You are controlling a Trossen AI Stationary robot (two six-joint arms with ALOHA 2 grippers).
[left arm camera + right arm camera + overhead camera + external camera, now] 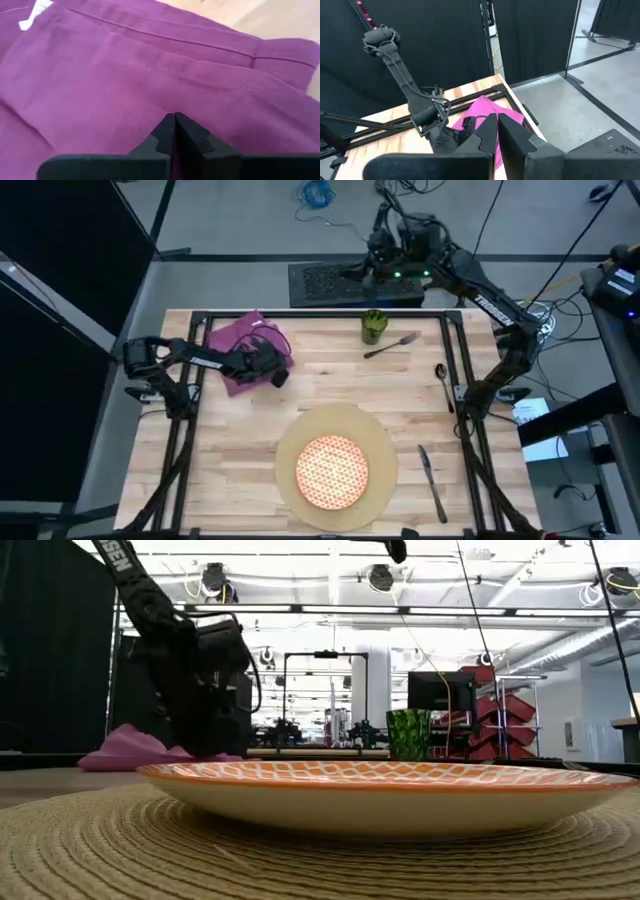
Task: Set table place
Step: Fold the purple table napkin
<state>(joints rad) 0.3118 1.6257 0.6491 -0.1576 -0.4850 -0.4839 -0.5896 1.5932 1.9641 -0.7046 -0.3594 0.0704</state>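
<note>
A purple napkin [238,338] lies crumpled on the table [200,470] at the far left, and my left gripper [279,374] is shut on it at its right side. The napkin fills the left wrist view [125,75]. A tan round mat [290,442] lies at the near middle with the orange-patterned plate [332,471] resting on it. At the far middle a green cup [373,327] stands upright, and a fork [390,345] lies beside it. My right gripper [497,120] waits folded back beyond the table's far edge, fingers close together, holding nothing. My left gripper has its shut fingertips [167,131] down in the napkin's top layer [175,102], slanting down from the table's left. A sliver of purple shows between the fingers. One layer or a fold, I cannot tell. The napkin lies on the table, slack.
A spoon [441,376] lies at the right, near the black frame rail. A knife [432,482] lies to the right of the mat. The black frame [300,313] runs around the tabletop. Bare wood shows to the left of the mat [220,450].
</note>
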